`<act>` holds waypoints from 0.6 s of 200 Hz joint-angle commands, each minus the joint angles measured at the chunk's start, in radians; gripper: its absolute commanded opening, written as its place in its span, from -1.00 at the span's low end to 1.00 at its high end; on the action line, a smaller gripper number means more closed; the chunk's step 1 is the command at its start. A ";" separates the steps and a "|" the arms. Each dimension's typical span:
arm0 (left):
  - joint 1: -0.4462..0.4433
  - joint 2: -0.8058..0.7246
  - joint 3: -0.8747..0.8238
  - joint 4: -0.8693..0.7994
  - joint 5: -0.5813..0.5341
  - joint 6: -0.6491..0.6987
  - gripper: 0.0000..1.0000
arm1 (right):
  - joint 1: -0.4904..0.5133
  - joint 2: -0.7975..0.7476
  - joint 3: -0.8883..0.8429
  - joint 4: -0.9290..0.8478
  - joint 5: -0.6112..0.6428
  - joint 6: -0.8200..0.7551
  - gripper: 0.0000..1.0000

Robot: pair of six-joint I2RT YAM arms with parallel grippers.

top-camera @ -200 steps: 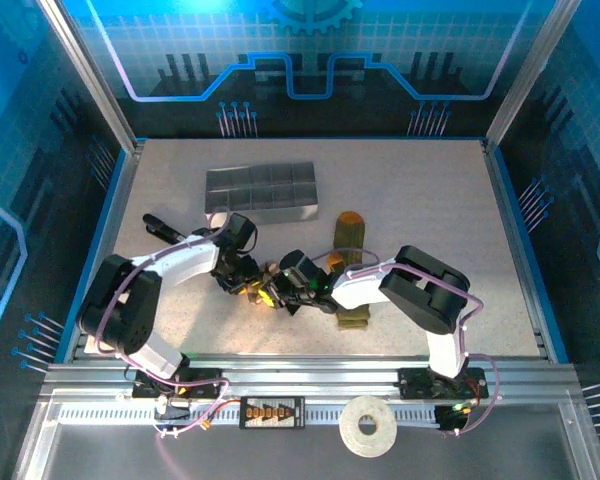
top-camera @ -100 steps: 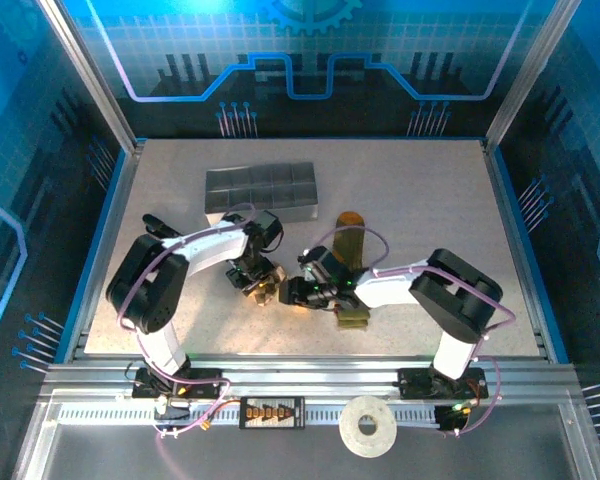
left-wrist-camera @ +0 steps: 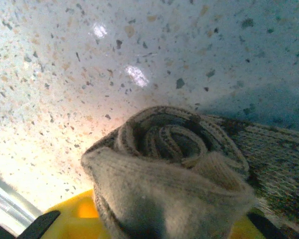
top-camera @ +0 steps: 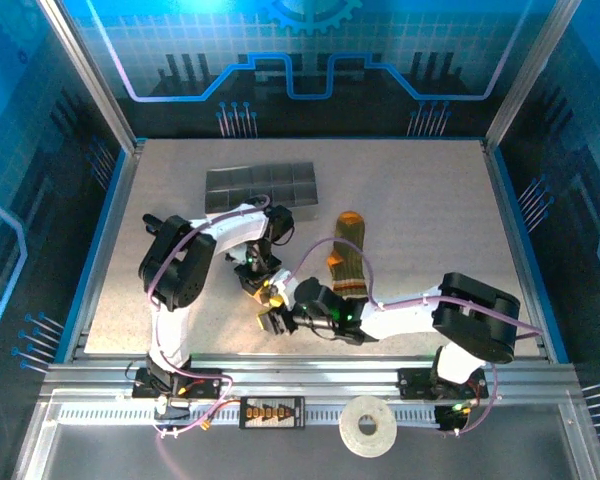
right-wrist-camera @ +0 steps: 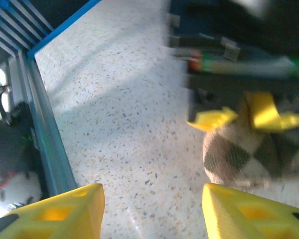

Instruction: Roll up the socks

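Beige sock, rolled: my left jaws pinch it so it cannot unroll; right jaws at 5 o'clock stand spread.

Evidently a robotics lab test cell. Fenced on three sides by blue translucent panels printed with grid and circuit-line graphics, held in aluminium posts. Floored with a speckled stone-look worktop edged in blue. Fitted along the near edge with a slotted metal rail carrying the left arm's base, the right arm's base and loose loops of purple cabling.
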 commanded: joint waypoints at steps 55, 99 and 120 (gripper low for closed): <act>-0.001 0.261 -0.026 0.035 0.111 -0.011 -0.99 | 0.013 0.129 0.085 0.021 0.207 -0.674 0.11; 0.009 0.255 -0.022 0.058 0.119 -0.035 -1.00 | 0.040 0.156 0.098 -0.008 0.190 -0.631 0.05; 0.009 0.244 -0.030 0.096 0.113 -0.057 -1.00 | 0.064 0.129 0.066 -0.013 0.188 -0.595 0.04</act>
